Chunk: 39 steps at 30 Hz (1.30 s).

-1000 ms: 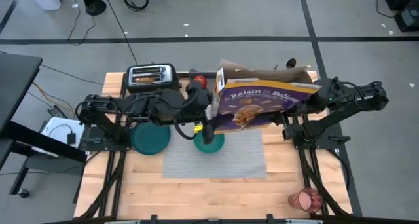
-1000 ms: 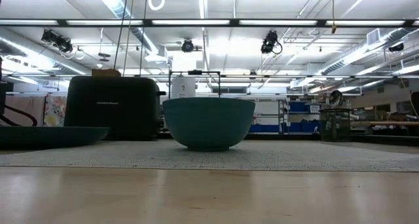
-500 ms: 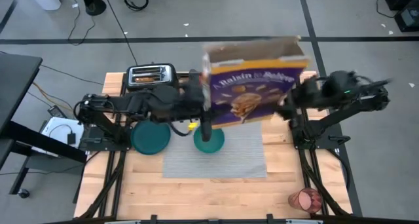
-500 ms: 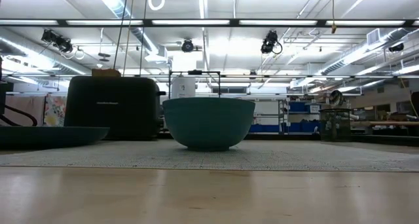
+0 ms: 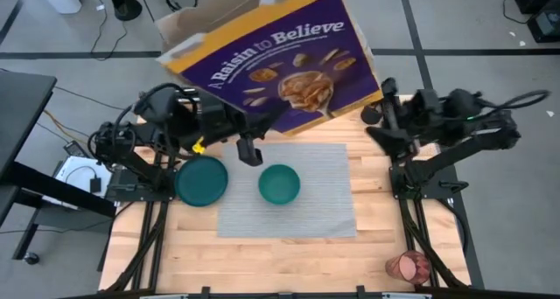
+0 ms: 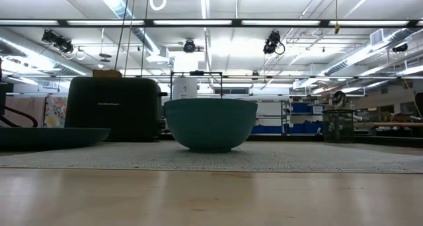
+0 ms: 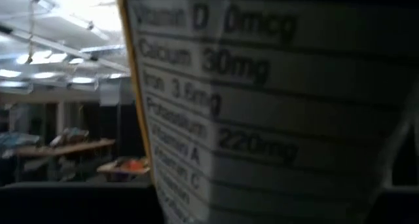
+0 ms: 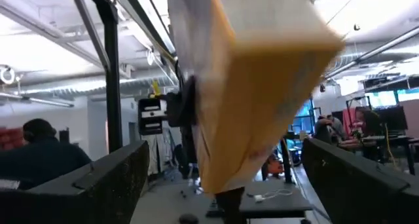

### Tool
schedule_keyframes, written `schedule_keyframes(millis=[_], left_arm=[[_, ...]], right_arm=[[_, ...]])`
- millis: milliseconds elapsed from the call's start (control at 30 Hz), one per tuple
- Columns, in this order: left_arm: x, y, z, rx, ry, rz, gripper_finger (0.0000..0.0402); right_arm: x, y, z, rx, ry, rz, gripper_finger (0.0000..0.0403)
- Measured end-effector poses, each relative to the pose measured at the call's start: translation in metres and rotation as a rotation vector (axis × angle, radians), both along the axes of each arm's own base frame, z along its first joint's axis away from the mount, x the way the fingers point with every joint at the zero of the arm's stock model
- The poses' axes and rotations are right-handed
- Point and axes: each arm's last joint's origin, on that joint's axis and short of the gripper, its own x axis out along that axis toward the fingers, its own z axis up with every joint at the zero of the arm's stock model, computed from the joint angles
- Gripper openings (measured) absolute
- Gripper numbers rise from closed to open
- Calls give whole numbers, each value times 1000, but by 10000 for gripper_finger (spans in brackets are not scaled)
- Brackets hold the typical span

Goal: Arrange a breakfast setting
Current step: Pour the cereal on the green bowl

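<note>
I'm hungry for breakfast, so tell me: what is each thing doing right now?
cereal box: top flaps open, tilted, up in the air
left gripper: shut on the cereal box
right gripper: open, holding nothing
teal bowl: upright on grey placemat, looks empty
teal plate: flat, empty

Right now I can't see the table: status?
Left gripper holds cereal box high. Right gripper open, clear. Bowl on placemat, plate beside.

Two black jointed arms point(image 5: 157, 128) with black cables, one carrying a yellow tag point(image 5: 199, 146).
</note>
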Motion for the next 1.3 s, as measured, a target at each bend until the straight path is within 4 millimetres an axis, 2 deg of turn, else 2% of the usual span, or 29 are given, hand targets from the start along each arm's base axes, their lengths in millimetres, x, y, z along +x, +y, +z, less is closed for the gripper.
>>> schedule_keyframes(millis=[100,233,333,567,733,1033,1167,1300], left_arm=[[-2,-1,4,25,-47,-49,132],[-3,-3,7,39,-88,-96,132],[2,-3,4,31,-93,-110,132],[22,-1,-7,-10,-82,-115,132],[32,2,-13,-33,-81,-113,132],[47,6,-23,-45,-66,-103,132],[49,8,-24,-70,-65,-110,133],[51,9,-25,-78,-70,-129,160]], right_arm=[[19,4,-2,33,-46,18,398],[32,8,1,62,-169,55,399],[43,10,-2,63,-196,52,399],[50,12,-3,40,-249,83,396],[47,8,0,37,-289,63,390],[47,0,2,23,-320,28,298],[47,-2,3,3,-328,24,269],[46,-2,3,-15,-337,17,237]])
